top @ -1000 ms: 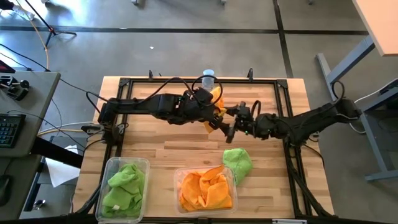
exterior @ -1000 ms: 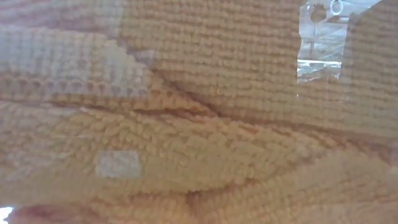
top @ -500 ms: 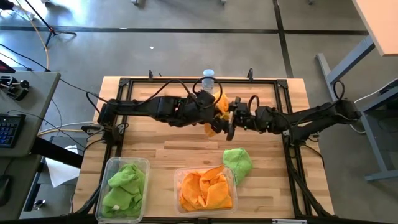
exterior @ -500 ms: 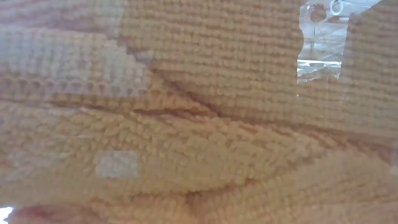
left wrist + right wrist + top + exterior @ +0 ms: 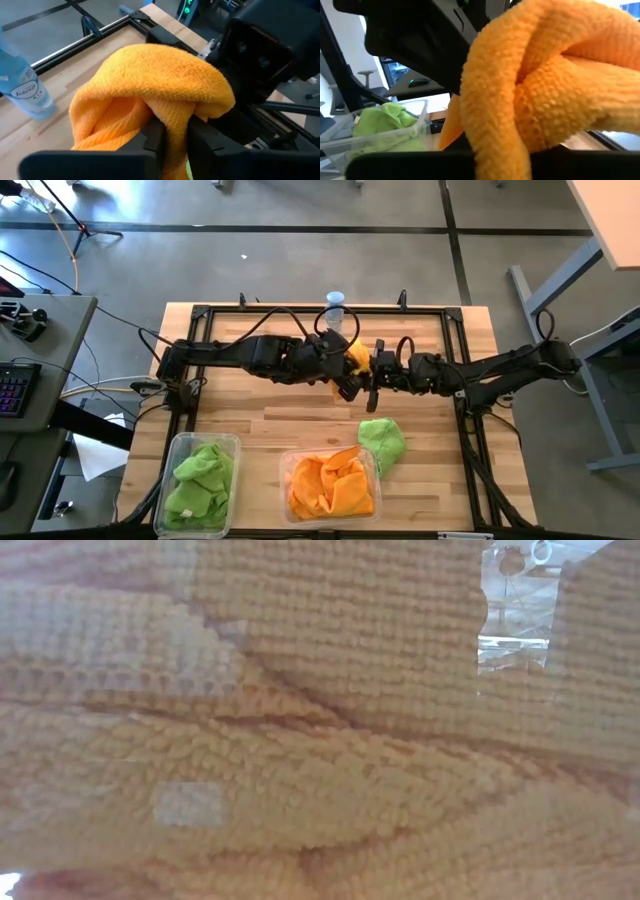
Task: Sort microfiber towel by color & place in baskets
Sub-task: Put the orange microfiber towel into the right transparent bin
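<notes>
An orange microfiber towel [image 5: 352, 353] hangs bunched above the middle of the table, between my two grippers. My left gripper [image 5: 347, 378] reaches it from the table's left and is shut on it. My right gripper [image 5: 369, 377] meets it from the right and is also shut on it. A green towel [image 5: 382, 442] lies on the table, leaning on the wider basket [image 5: 290, 462], which holds orange towels [image 5: 300, 740]. The narrower basket [image 5: 178, 442] at the near left holds green towels [image 5: 200, 480]. My left gripper pinches a thick fold of the orange towel [image 5: 172, 120] between its two fingers [image 5: 152, 142], coming from the table's left and slanting down. The rest bulges over the fingertips. The towel is clear of the table. My right gripper pinches bunched folds of the same towel [image 5: 495, 142], several layers thick, between its fingers. It comes level from the table's right. The towel piles up in front of the fingers, clear of the table.
A small light-blue Febreze bottle [image 5: 335, 309] stands at the far edge, just behind the two grippers. A black frame [image 5: 200, 312] runs round the table top. Bare wood lies between the grippers and the baskets.
My right gripper has stayed at the orange towel, and its wide-open fingers have shut on it. The towel's hanging end has been gathered up into a tighter bunch between the two grippers.
</notes>
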{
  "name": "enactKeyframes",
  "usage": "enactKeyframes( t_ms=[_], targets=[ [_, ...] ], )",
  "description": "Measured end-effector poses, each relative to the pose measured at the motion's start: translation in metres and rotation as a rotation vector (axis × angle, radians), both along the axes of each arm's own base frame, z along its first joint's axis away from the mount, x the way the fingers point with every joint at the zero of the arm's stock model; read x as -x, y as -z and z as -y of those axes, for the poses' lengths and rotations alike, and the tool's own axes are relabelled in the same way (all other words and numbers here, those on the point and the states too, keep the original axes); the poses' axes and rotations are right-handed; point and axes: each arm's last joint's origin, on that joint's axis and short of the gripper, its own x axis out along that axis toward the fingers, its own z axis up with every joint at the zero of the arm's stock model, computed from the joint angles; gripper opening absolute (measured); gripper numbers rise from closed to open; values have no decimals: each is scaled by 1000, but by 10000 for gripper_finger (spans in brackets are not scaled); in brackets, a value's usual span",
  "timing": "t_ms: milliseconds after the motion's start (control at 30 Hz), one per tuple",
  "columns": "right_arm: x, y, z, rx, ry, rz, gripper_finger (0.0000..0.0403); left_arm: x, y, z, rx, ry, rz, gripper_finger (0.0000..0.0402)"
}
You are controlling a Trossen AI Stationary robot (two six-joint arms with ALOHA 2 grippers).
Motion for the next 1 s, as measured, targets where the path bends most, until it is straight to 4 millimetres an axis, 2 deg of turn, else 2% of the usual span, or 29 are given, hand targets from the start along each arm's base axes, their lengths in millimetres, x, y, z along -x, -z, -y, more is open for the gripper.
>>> enactKeyframes(
  t_ms=[133,267,400,533,633,767,867,1000],
  targets=[
    [0,3,-1,-16,-12,-23,52,-1,0,1,6,21,6,86],
    [3,4,0,-18,-13,-64,26,-1,0,2,0,57,-7,123],
    [21,-2,2,-17,25,-140,8,4,-3,3,2,118,-40,143],
    [46,-9,3,-60,79,-204,12,16,-7,7,-15,129,-83,146],
    [68,-10,0,-52,107,-284,12,22,-3,10,-34,136,-159,143],
    [96,-8,-4,-125,179,-368,5,31,3,16,-104,110,-265,139],
    [108,-7,-13,-183,174,-385,5,37,10,20,-135,130,-351,138],
    [114,-17,-29,-188,198,-416,5,37,32,22,-134,190,-439,138]
  ],
)
